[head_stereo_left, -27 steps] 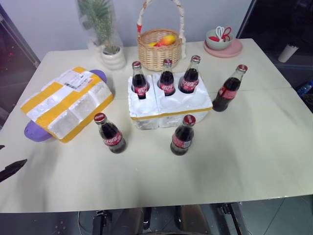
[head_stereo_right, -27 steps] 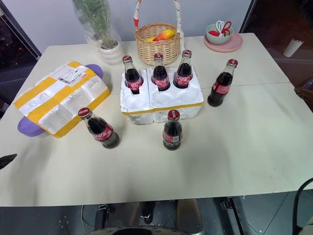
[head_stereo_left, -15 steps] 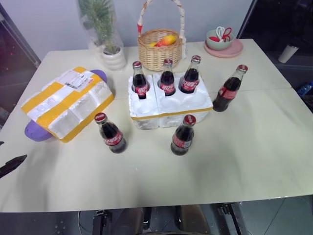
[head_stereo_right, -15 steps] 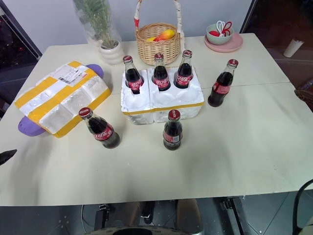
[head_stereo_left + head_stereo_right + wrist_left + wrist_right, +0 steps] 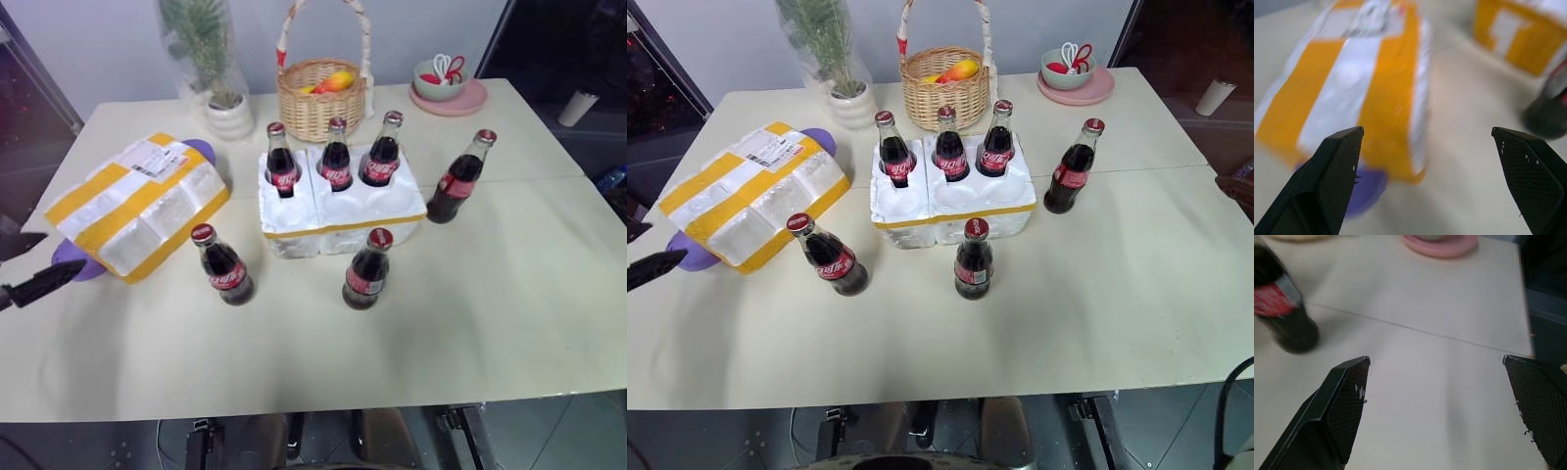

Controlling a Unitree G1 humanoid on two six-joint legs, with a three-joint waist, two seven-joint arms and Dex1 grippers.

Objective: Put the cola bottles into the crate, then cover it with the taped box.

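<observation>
A: Cream table (image 5: 470, 323) carried everything. I logged three cola bottles (image 5: 336, 157) seated in the crate's (image 5: 343, 212) back row, three more standing loose around it.

B: And the taped box (image 5: 137, 206)?

A: It lay left of the crate. Left gripper (image 5: 1425, 161) hung spread beside its near end; right gripper (image 5: 1442, 404) was spread too, over bare tabletop.

Big cream table (image 5: 470, 323) with a seam line across the right side. Sitting right on it: the white foam crate (image 5: 338, 220) mid-table, three loose cola bottles (image 5: 366, 271) around it (one front left, one front, one off to the right), the yellow-taped box (image 5: 137, 206) on the left, a wicker basket (image 5: 320, 96) and potted plant (image 5: 223, 103) at the back, plus a pink plate (image 5: 449, 100) in the far right corner.
</observation>
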